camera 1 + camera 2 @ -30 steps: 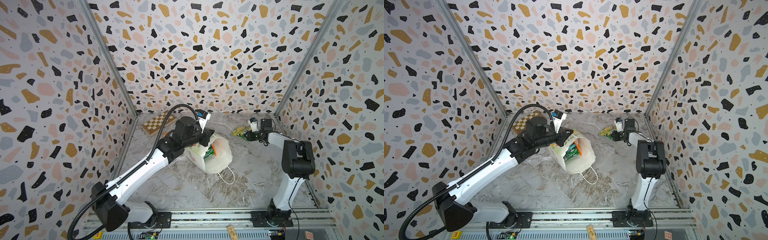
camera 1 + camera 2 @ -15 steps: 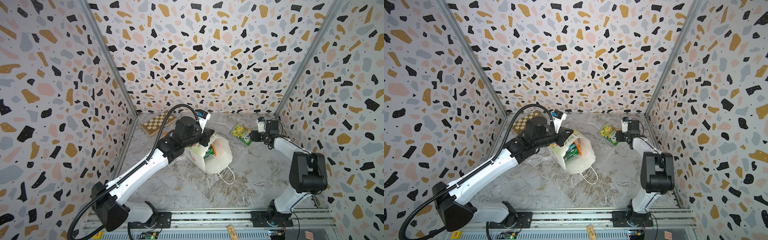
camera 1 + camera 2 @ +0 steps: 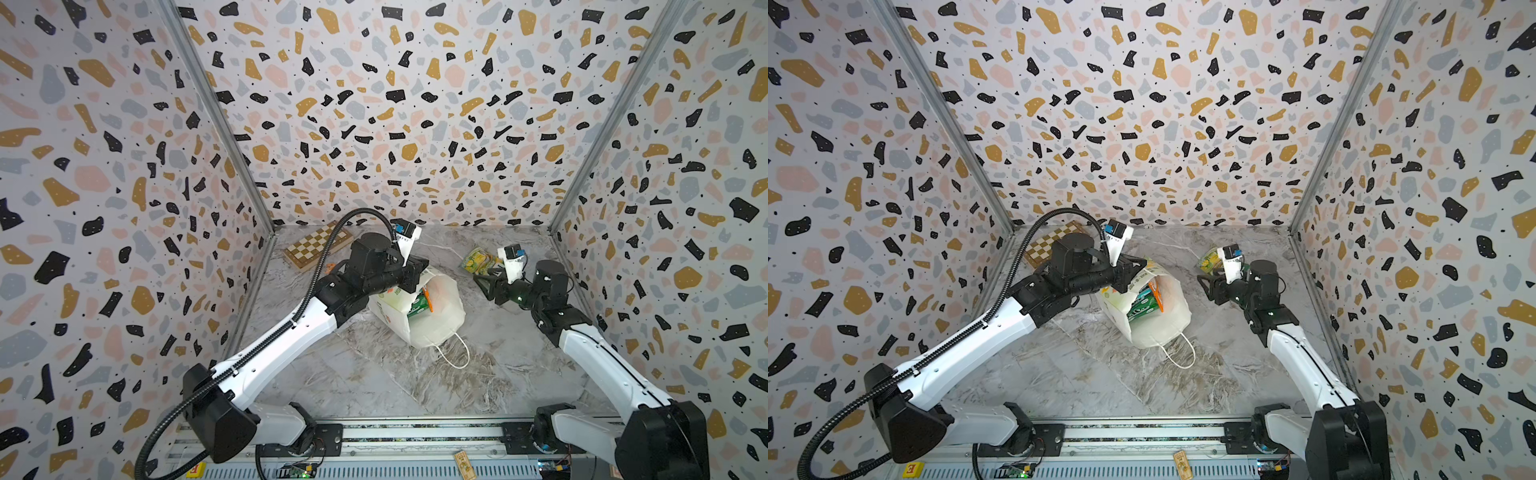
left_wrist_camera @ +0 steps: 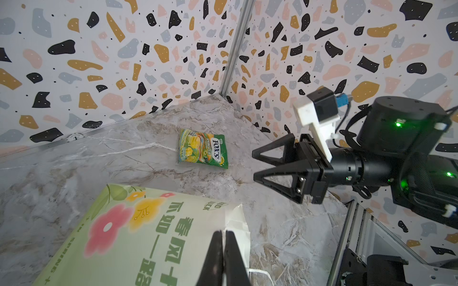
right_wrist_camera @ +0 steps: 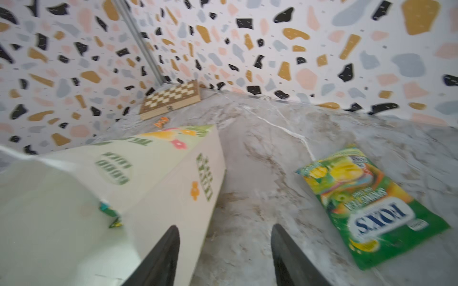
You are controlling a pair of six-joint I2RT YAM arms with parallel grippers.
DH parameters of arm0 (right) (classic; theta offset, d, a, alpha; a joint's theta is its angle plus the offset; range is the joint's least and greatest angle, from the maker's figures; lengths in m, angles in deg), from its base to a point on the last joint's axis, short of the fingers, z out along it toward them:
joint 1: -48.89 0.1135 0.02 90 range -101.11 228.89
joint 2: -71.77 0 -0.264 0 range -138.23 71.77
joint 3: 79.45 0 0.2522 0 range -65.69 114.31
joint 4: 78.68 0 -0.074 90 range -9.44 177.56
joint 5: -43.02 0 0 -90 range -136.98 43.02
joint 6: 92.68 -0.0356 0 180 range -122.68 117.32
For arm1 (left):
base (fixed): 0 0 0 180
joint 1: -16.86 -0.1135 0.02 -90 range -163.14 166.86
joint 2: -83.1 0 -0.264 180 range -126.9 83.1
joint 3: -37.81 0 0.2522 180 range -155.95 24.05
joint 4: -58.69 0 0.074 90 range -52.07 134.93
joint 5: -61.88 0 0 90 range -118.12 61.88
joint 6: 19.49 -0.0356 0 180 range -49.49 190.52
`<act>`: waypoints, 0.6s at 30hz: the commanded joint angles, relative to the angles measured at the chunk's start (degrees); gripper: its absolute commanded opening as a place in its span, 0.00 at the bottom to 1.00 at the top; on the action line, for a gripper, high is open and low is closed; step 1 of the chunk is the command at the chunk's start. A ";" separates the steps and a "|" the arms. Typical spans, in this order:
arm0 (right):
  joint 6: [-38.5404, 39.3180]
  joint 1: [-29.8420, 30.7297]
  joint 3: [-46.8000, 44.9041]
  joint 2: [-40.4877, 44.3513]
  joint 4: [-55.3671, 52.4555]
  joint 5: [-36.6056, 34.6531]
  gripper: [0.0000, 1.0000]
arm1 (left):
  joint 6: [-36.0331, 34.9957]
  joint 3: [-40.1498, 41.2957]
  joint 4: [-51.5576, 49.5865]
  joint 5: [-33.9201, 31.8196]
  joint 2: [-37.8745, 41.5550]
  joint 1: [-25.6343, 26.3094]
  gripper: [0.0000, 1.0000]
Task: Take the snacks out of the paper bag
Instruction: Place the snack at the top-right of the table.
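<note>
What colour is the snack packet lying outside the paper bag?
The packet is mainly green with yellow fruit; largest in the right wrist view.

The whole counter (image 3: 374, 382) is overlooked from high at the front in both top views; the paper bag (image 4: 148, 235) is shared close-up by both wrist views.

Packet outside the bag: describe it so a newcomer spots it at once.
From the white paper bag mid-table, look toward the back right corner. The packet lies flat on the marble there, beyond the right gripper. Green-yellow, marked FOX'S, it is outside the bag.
</note>
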 commanded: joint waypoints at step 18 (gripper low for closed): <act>5.14 22.59 -7.43 -1.20 4.75 -0.52 0.57 | -0.57 -0.72 2.97 0.34 1.25 0.22 0.00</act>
